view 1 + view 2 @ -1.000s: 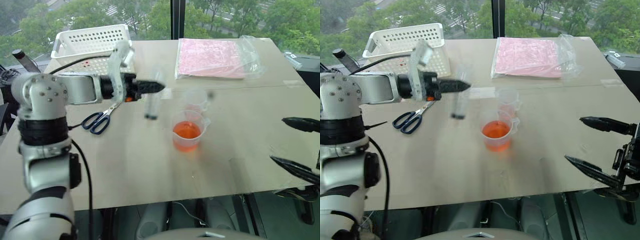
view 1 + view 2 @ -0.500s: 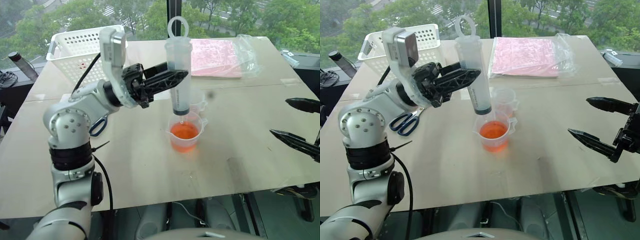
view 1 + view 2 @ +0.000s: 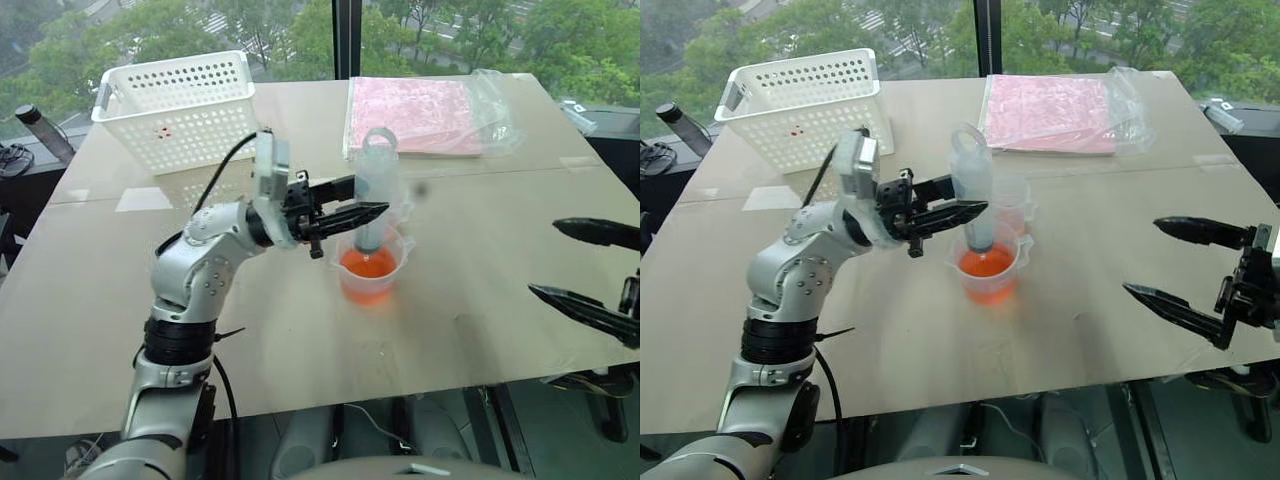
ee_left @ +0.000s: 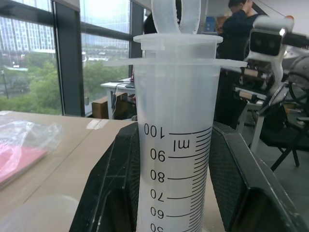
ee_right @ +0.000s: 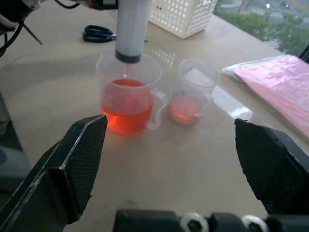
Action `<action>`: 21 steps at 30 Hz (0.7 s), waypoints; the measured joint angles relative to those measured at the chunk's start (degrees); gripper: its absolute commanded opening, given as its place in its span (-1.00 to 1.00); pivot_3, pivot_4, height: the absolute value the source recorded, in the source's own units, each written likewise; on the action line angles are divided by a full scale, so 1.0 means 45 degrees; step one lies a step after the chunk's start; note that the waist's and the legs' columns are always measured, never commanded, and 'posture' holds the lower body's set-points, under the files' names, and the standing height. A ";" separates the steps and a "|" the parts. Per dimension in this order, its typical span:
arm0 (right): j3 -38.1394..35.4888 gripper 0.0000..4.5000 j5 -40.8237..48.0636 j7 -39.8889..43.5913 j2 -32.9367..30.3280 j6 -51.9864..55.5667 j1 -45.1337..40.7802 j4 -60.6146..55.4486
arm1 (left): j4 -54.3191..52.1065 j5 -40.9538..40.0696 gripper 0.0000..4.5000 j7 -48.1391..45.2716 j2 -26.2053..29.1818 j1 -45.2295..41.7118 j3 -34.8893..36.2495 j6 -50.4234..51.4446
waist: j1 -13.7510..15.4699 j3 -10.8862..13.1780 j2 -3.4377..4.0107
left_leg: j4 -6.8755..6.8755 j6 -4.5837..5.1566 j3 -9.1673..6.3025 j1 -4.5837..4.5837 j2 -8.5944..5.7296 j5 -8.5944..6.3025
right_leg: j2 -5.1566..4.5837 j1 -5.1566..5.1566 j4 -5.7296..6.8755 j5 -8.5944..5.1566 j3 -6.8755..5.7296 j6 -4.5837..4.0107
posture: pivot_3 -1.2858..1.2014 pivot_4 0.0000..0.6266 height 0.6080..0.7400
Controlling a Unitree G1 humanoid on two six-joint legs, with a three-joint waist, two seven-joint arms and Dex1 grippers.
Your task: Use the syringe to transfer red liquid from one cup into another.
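Nearest the robot, at the right edge of the counter [image 3: 300, 340], the right claw [image 3: 1188, 275] hangs released, its two black fingers [image 5: 72, 169] spread wide with nothing between them and pointing across the counter toward the cups. Beyond it, about mid-counter, stands the larger cup [image 3: 370, 265], a clear spouted measuring cup with red liquid [image 5: 126, 105] filling its lower part. The left claw [image 3: 352, 205] reaches in from the robot's left, pointing sideways, and is clenched on the syringe [image 3: 973, 195], its fingers [image 4: 113, 188] pressed against either side of the barrel below the flange. The syringe stands close to upright over the larger cup, its ring-topped plunger at the top and its dark seal down at the cup's rim; the narrow tip hangs inside the cup just above the liquid, and whether it touches the surface cannot be told. The barrel looks clear, with its graduations facing the left wrist camera. Just behind the larger cup, almost touching it, sits the smaller cup [image 5: 195, 92], with a shallow layer of red liquid at its bottom. Blue-handled scissors [image 5: 99, 34] lie to the left of the cups. At the far side rest a white perforated basket [image 3: 175, 105] to the left and a clear bag of pink sheets [image 3: 415, 115] to the right.
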 measured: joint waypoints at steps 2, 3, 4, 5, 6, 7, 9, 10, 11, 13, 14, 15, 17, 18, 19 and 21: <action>0.0195 1.00 0.0306 -0.0711 -0.0055 0.0255 -0.0515 -0.0317 | 0.0170 0.0465 -0.37 -0.0313 -0.0030 0.0452 -0.0359 -0.0520 | -0.0001 -0.0001 0.0002 | -0.0005 -0.0017 -0.0005 -0.0001 0.0005 0.0010 | 0.0004 -0.0006 0.0000 -0.0001 -0.0005 -0.0002 | 0.03 -0.52 1.00; 0.0287 1.00 0.0392 -0.0991 -0.0119 0.0359 -0.0719 -0.0430 | 0.0236 0.0580 -0.37 -0.0361 -0.0036 0.0596 -0.0429 -0.0632 | 0.0002 0.0000 0.0004 | -0.0006 -0.0025 -0.0005 -0.0004 0.0005 0.0014 | 0.0003 -0.0007 0.0000 -0.0001 -0.0004 -0.0002 | 0.03 -0.52 1.00; 0.0538 1.00 0.0584 -0.1624 -0.0408 0.0586 -0.1209 -0.0659 | 0.0422 0.0783 -0.37 -0.0486 -0.0036 0.0792 -0.0478 -0.0890 | -0.0012 0.0001 0.0009 | -0.0005 -0.0026 -0.0003 -0.0004 0.0005 0.0015 | 0.0002 -0.0008 0.0002 -0.0001 -0.0002 -0.0002 | 0.03 -0.52 1.00; 0.0765 1.00 0.0794 -0.2184 -0.0771 0.0796 -0.1699 -0.0846 | 0.0530 0.0966 -0.37 -0.0564 -0.0039 0.0914 -0.0530 -0.1068 | -0.0013 0.0001 0.0014 | -0.0005 -0.0026 -0.0002 -0.0003 0.0005 0.0015 | -0.0001 -0.0010 0.0002 0.0000 0.0000 -0.0002 | 0.03 -0.52 1.00; 0.1048 1.00 0.1106 -0.2769 -0.1170 0.1033 -0.2264 -0.1027 | 0.0591 0.1099 -0.37 -0.0587 -0.0104 0.1022 -0.0590 -0.1204 | 0.0011 0.0001 0.0012 | -0.0003 -0.0005 -0.0007 -0.0005 0.0005 0.0003 | -0.0004 -0.0007 -0.0001 -0.0001 -0.0006 -0.0002 | 0.03 -0.52 1.00; 0.1264 1.00 0.1349 -0.3051 -0.1343 0.1149 -0.2599 -0.1095 | 0.0654 0.1147 -0.37 -0.0582 -0.0162 0.1028 -0.0656 -0.1259 | 0.0017 0.0000 0.0009 | -0.0003 -0.0001 -0.0007 -0.0004 0.0005 0.0001 | -0.0005 -0.0006 -0.0004 0.0000 -0.0008 -0.0002 | 0.03 -0.52 1.00; 0.2149 1.00 0.2016 -0.3826 -0.1520 0.1440 -0.3552 -0.1126 | 0.0688 0.1213 -0.37 -0.0570 -0.0246 0.1044 -0.0723 -0.1428 | 0.0072 0.0002 0.0005 | 0.0003 0.0003 -0.0020 -0.0018 0.0004 -0.0002 | -0.0012 -0.0003 -0.0016 0.0000 -0.0023 -0.0002 | 0.03 -0.52 1.00; 0.2393 1.00 0.2148 -0.4060 -0.1520 0.1500 -0.3765 -0.1133 | 0.0691 0.1281 -0.37 -0.0560 -0.0264 0.1032 -0.0751 -0.1469 | 0.0076 0.0002 0.0005 | 0.0003 0.0003 -0.0019 -0.0020 0.0003 -0.0002 | -0.0013 -0.0003 -0.0018 0.0000 -0.0022 -0.0002 | 0.03 -0.52 1.00; 0.3369 1.00 0.2477 -0.4918 -0.1501 0.1720 -0.4746 -0.1117 | 0.0720 0.1408 -0.37 -0.0561 -0.0248 0.1075 -0.0753 -0.1625 | 0.0028 0.0003 0.0006 | 0.0004 0.0002 -0.0014 -0.0020 0.0002 -0.0001 | -0.0015 -0.0005 -0.0019 0.0000 -0.0016 -0.0002 | 0.03 -0.52 1.00; 0.4812 1.00 0.2825 -0.6219 -0.1430 0.2017 -0.6013 -0.1288 | 0.0798 0.1494 -0.37 -0.0552 -0.0401 0.1053 -0.0834 -0.1727 | -0.0009 0.0003 0.0006 | -0.0002 -0.0004 -0.0016 -0.0020 0.0003 0.0002 | -0.0014 -0.0009 -0.0022 -0.0001 -0.0017 -0.0003 | 0.03 -0.52 1.00; 0.5551 1.00 0.2862 -0.6825 -0.1266 0.2220 -0.6518 -0.1347 | 0.0834 0.1540 -0.37 -0.0545 -0.0435 0.1048 -0.0892 -0.1770 | -0.0003 0.0003 0.0006 | -0.0006 -0.0015 -0.0019 -0.0025 0.0005 0.0009 | -0.0011 -0.0014 -0.0025 -0.0002 -0.0021 -0.0004 | 0.03 -0.52 1.00; 0.5807 1.00 0.2831 -0.7000 -0.1208 0.2299 -0.6667 -0.1350 | 0.0836 0.1547 -0.37 -0.0543 -0.0437 0.1057 -0.0898 -0.1780 | -0.0001 0.0003 0.0006 | -0.0006 -0.0017 -0.0018 -0.0027 0.0005 0.0010 | -0.0011 -0.0017 -0.0025 -0.0002 -0.0021 -0.0004 | 0.03 -0.52 1.00; 0.7029 0.89 0.2616 -0.7820 -0.0801 0.2704 -0.7550 -0.1219 | 0.0856 0.1596 -0.37 -0.0513 -0.0462 0.1070 -0.0900 -0.1850 | -0.0002 0.0003 0.0007 | -0.0006 -0.0019 -0.0017 -0.0037 0.0004 0.0011 | -0.0012 -0.0024 -0.0028 -0.0001 -0.0020 -0.0004 | 0.03 -0.52 1.00; 0.7307 0.77 0.2558 -0.8006 -0.0683 0.2777 -0.7780 -0.1160 | 0.0849 0.1612 -0.37 -0.0511 -0.0487 0.1081 -0.0904 -0.1862 | 0.0000 0.0003 0.0007 | -0.0006 -0.0018 -0.0016 -0.0040 0.0003 0.0011 | -0.0011 -0.0026 -0.0031 -0.0001 -0.0020 -0.0003 | 0.03 -0.52 1.00; 0.7785 0.61 0.2412 -0.8386 -0.0377 0.2951 -0.8385 -0.1009 | 0.0854 0.1629 -0.37 -0.0501 -0.0483 0.1118 -0.0900 -0.1867 | -0.0004 0.0003 0.0007 | -0.0004 -0.0018 -0.0016 -0.0040 0.0003 0.0011 | -0.0011 -0.0025 -0.0032 -0.0001 -0.0020 -0.0003 | 0.03 -0.52 1.00; 0.8180 0.40 0.2295 -0.8763 -0.0070 0.3105 -0.9035 -0.0926 | 0.0837 0.1633 -0.37 -0.0493 -0.0494 0.1180 -0.0907 -0.1866 | 0.0004 0.0003 0.0008 | -0.0005 -0.0017 -0.0018 -0.0040 0.0001 0.0010 | -0.0012 -0.0025 -0.0034 -0.0001 -0.0021 -0.0002 | 0.03 -0.52 1.00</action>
